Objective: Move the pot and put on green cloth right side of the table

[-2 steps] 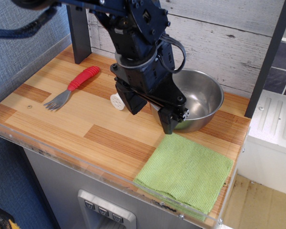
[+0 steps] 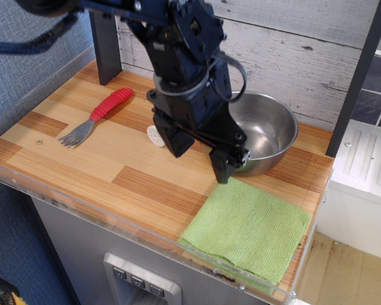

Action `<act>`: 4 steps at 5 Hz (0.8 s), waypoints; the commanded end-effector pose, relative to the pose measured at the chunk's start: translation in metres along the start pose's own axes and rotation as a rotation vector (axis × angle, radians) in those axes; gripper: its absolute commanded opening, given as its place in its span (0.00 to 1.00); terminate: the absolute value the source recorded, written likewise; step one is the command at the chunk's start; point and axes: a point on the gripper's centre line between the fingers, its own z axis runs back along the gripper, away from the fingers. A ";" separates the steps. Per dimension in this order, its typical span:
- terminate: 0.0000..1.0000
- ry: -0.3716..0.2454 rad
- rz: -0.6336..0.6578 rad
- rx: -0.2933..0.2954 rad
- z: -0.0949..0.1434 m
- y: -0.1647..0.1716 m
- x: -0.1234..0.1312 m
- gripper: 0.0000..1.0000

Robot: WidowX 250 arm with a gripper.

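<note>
- pot (image 2: 263, 130) sits at the back right of the worktop (image 2: 82, 159), just behind the green cloth (image 2: 247, 230).
- we see our gripper (image 2: 200, 149) with jaws apart, straddling the pot's near rim.
- risk, we judge: the shiny rolled rim slips free, or a dragged pot rucks the cloth.

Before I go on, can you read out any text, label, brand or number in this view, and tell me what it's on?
No readable text anywhere in this view.
The gripper, pot, green cloth and red-handled fork carry no visible lettering.
The three buttons on the grey panel below the table show no legible marks.
The yellow-and-black patch at bottom left is too cut off to read.
</note>
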 end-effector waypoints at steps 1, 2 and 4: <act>0.00 -0.059 0.202 0.019 0.009 0.017 0.024 1.00; 0.00 -0.068 0.354 0.009 0.008 0.028 0.035 1.00; 0.00 -0.132 0.777 0.020 0.004 0.040 0.040 1.00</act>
